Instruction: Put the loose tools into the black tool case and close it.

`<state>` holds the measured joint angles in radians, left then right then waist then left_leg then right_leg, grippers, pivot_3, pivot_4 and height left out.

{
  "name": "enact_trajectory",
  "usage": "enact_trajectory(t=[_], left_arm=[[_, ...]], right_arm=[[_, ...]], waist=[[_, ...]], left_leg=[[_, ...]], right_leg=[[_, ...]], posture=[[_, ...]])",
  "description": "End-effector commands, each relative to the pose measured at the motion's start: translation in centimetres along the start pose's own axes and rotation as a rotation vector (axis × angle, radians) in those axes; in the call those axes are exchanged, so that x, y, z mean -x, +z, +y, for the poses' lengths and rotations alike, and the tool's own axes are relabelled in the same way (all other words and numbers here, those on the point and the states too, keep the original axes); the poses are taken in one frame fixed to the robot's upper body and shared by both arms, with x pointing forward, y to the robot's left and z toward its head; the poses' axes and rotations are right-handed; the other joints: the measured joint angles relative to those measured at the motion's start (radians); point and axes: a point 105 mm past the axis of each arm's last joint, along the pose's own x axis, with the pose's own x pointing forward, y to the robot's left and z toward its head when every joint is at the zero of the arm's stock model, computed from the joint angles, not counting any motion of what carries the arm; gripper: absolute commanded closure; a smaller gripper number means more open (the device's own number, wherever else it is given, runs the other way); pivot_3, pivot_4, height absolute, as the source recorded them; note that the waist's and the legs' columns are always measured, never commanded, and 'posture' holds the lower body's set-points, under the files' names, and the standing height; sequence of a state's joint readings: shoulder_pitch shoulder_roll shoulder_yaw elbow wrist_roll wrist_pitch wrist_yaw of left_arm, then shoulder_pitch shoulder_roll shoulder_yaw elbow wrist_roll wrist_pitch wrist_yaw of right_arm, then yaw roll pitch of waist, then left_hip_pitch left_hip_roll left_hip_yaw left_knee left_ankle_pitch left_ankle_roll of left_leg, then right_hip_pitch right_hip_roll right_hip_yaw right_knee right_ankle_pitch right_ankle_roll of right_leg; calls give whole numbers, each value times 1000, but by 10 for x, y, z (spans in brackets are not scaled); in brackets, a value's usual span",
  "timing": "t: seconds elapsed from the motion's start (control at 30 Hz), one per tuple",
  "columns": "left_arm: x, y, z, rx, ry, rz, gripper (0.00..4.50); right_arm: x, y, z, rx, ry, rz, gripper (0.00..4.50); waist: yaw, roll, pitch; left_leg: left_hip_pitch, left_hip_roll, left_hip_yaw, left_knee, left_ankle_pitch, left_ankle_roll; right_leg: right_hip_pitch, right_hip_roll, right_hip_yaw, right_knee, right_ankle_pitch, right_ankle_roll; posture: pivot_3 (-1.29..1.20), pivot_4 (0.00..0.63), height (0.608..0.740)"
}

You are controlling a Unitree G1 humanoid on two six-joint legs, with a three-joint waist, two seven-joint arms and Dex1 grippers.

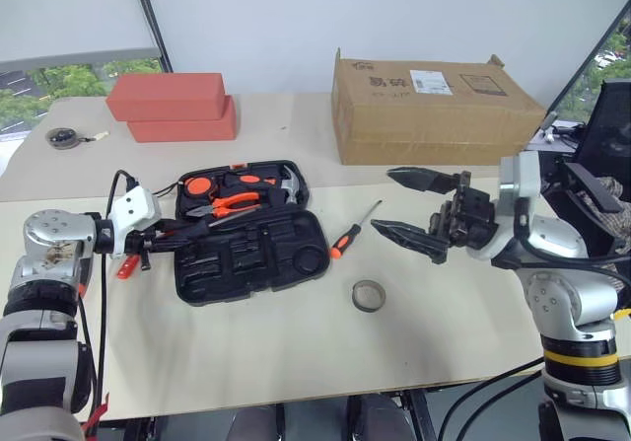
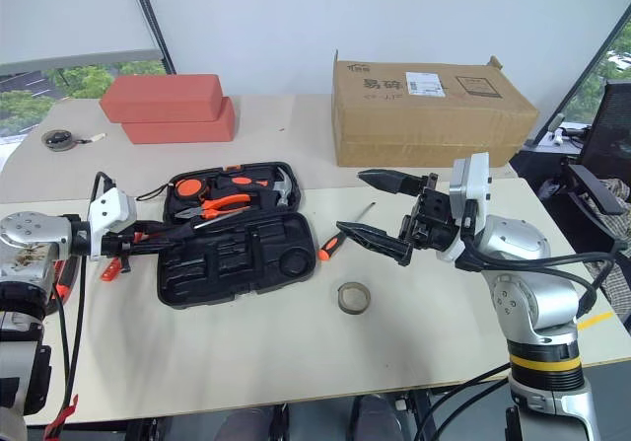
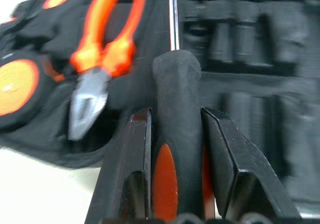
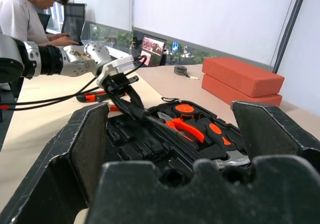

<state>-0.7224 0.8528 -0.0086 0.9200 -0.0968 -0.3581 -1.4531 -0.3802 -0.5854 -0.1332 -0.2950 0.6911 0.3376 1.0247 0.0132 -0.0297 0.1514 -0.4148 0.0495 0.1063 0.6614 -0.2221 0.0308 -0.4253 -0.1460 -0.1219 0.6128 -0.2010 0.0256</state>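
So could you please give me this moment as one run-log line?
left gripper: shut on screwdriver, over open tool case | right gripper: open, empty | second screwdriver: loose on table

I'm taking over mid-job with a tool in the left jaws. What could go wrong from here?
The held screwdriver may land across the wrong recess of the black tool case and stop the lid closing. Its shaft could also knock the pliers. The loose screwdriver by the tape roll could be forgotten.

Cardboard box (image 1: 434, 110), red bricks (image 1: 173, 108), tape roll (image 1: 369, 295)
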Motion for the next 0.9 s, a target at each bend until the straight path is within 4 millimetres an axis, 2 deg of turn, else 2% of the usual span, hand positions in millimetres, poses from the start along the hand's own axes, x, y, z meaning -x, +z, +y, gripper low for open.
enact_trajectory(t=[0.03, 0.2, 0.37, 0.9], left_arm=[[-4, 3, 6, -65, -3, 37, 3465], [-13, 4, 10, -116, -1, 69, 3465], [-22, 8, 5, -132, -53, 58, 3465], [-40, 7, 2, -91, -86, 76, 3465]], right_arm=[[0, 13, 3, 36, 18, -34, 0], [-1, 12, 4, 42, 20, -21, 0], [5, 8, 3, 50, 10, 17, 0], [6, 3, 3, 61, 7, 43, 0]], waist=[[1, 0, 0], [3, 0, 0], [5, 0, 0], [8, 0, 0]], left_leg=[[0, 0, 0, 0, 0, 0], [0, 0, -1, 3, 0, 0], [0, 0, -3, 7, 0, 0], [0, 0, -5, 8, 0, 1]], right_leg=[[0, 0, 0, 0, 0, 0], [1, 0, 0, 2, -1, 3], [2, 0, 0, 4, -2, 3], [2, 0, 0, 5, -2, 3]], posture=[[0, 150, 713], [0, 150, 713], [0, 150, 713], [0, 150, 713]])
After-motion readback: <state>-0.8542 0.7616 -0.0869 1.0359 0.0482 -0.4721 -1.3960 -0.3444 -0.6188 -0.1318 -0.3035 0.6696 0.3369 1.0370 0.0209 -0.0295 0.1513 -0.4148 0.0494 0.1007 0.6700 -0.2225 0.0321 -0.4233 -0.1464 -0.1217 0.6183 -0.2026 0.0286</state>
